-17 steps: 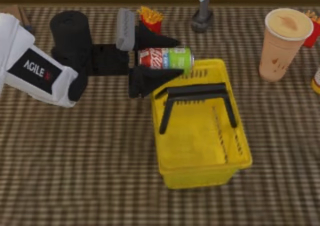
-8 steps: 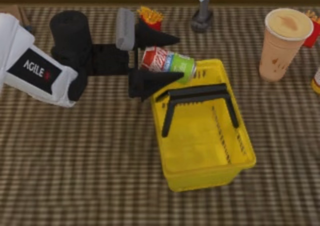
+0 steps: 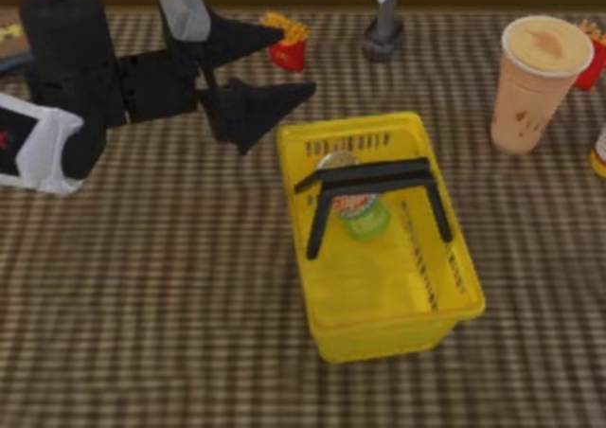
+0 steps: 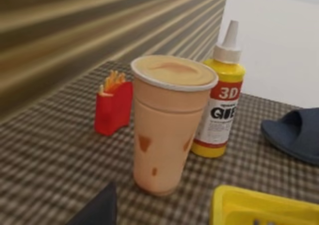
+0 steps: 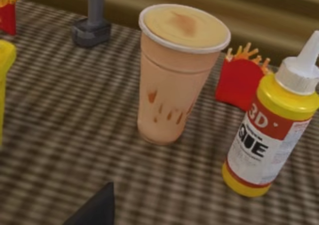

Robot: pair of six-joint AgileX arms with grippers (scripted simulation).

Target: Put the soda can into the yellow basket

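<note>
Checked cloth covers bench (image 3: 142,305). Can (image 3: 358,210) in basket (image 3: 398,329), apart from left claw (image 3: 289,63), gaping, empty.

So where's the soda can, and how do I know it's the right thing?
Find the big yellow basket in the middle of the table. The soda can lies inside it, under the black handles, at the end nearest the left gripper. It is small with a lime-green part, unlike the tall tan cup outside.

The yellow basket (image 3: 379,295) has black handles; the soda can (image 3: 360,212) inside shows lime green (silver at its top). The bench (image 3: 170,305) wears a brown-and-tan check. The lidded cup (image 3: 536,82) is tan.
</note>
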